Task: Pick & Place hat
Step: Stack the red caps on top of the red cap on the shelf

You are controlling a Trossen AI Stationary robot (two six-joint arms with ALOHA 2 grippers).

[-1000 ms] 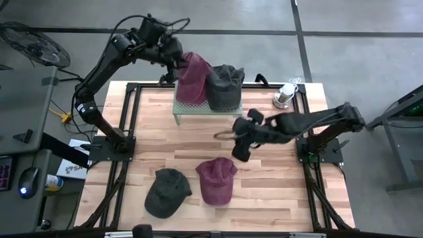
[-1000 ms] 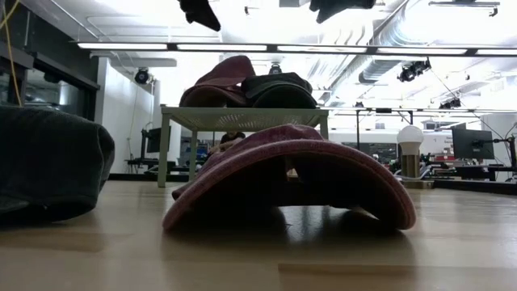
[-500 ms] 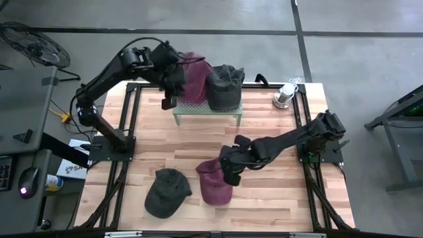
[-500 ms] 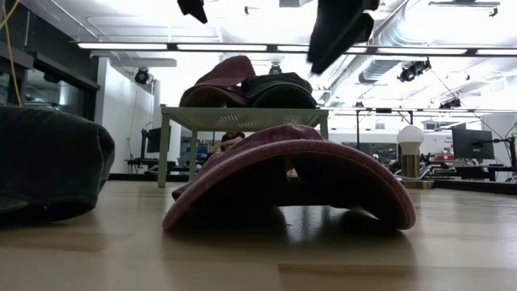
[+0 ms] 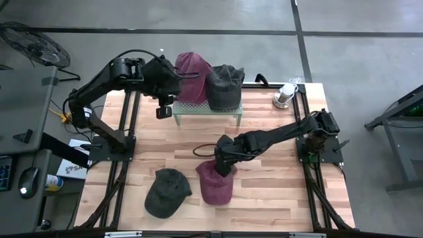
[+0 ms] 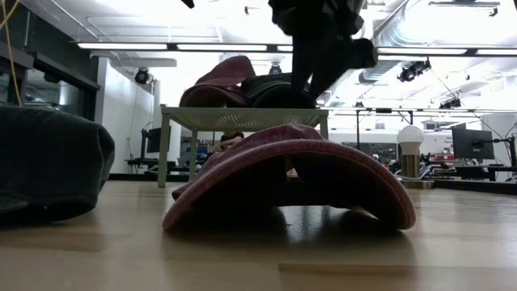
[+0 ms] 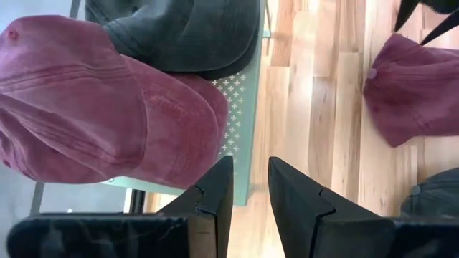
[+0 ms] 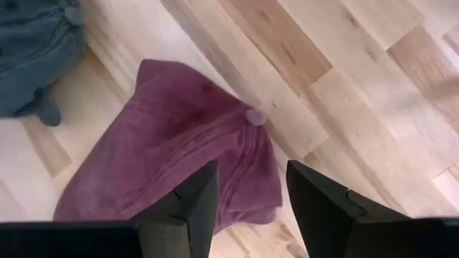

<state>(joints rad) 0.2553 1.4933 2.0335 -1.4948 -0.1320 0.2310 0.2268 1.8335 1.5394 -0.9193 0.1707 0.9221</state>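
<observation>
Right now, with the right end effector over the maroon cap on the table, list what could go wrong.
1. The right end effector, open, hangs over the maroon cap's crown; closing on soft, domed fabric may pinch only a fold, so the cap could slip out.
2. The dark cap lies close beside it; dragging the maroon cap could nudge it.
3. The small rack already holds two caps, so another placed there may crowd or topple them.
</observation>
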